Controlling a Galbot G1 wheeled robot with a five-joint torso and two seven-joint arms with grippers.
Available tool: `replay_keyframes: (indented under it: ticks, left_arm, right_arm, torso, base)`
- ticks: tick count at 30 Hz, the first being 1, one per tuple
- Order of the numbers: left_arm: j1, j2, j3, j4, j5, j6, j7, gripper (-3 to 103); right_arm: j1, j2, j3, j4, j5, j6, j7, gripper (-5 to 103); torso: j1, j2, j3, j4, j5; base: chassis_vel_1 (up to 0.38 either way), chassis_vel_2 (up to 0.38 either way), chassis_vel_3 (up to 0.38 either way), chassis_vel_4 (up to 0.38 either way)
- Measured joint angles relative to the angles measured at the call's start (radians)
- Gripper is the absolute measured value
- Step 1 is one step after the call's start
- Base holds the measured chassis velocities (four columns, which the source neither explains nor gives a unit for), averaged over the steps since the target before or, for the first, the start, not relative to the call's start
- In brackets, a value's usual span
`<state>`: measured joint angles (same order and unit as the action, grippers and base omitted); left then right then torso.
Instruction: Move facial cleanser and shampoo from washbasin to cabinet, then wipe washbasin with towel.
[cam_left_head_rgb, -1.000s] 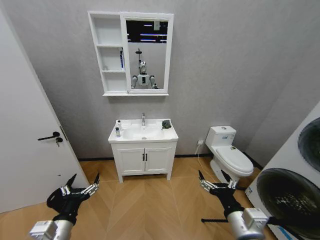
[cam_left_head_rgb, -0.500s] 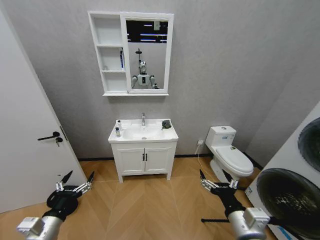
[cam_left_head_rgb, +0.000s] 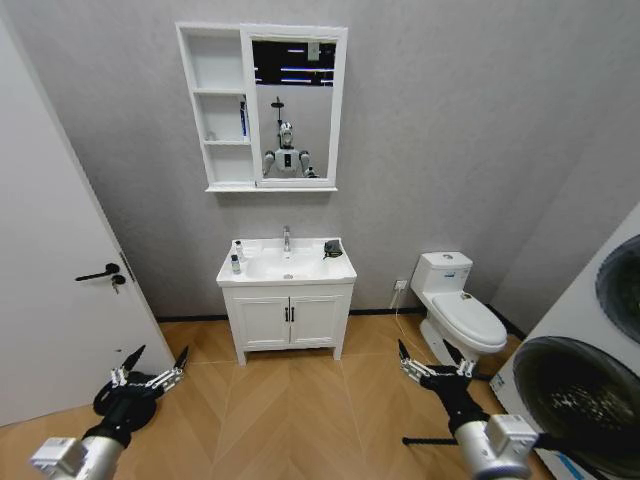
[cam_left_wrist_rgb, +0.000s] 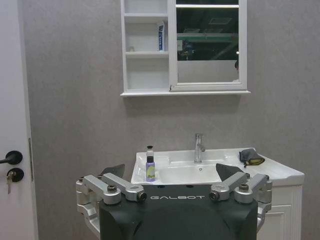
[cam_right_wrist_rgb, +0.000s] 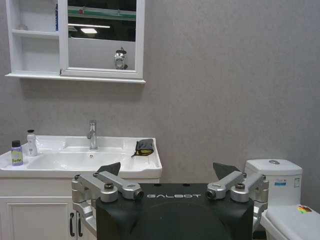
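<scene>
White toilet (cam_left_head_rgb: 462, 312) stands right of the low two-door cupboard (cam_left_head_rgb: 288, 320) with black handles, against a grey wall (cam_left_head_rgb: 450, 130). White door (cam_left_head_rgb: 55, 290) with black lever handle (cam_left_head_rgb: 99, 273) and a key below it on the left. Big white machine with two round dark windows (cam_left_head_rgb: 585, 390) at the right edge. Wood floor (cam_left_head_rgb: 290, 420) in herringbone pattern. White wall socket (cam_left_head_rgb: 400, 285) low beside the toilet, cable hanging from it.

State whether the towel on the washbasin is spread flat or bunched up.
Bunched up. The towel sits as a crumpled dark heap on the washbasin rim, on the tap's far side from the bottles.
</scene>
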<state>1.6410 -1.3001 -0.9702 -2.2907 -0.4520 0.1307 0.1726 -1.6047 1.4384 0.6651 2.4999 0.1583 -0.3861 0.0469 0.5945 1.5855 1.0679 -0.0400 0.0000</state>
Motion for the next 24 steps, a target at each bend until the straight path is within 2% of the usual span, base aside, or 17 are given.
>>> replay_keyframes:
  ticks: [10,24]
  left_arm:
    - [0.017,-0.019,-0.007,-0.02,0.001,-0.012,-0.009,100]
    - [0.024,-0.027,-0.029,-0.032,-0.019,-0.014,-0.03,100]
  right_arm:
    - [-0.014,0.0,-0.001,0.0,-0.008,0.0,-0.005,100]
    - [-0.047,0.004,-0.004,0.0,-0.019,0.004,-0.006,100]
  torso:
    - [0.0,0.0,0.0,0.0001,0.0]
    - [0.0,0.0,0.0,-0.0003,0.0]
  base:
    - [-0.038,0.042,0.05,-0.046]
    - [-0.216,0.214,0.232,-0.227]
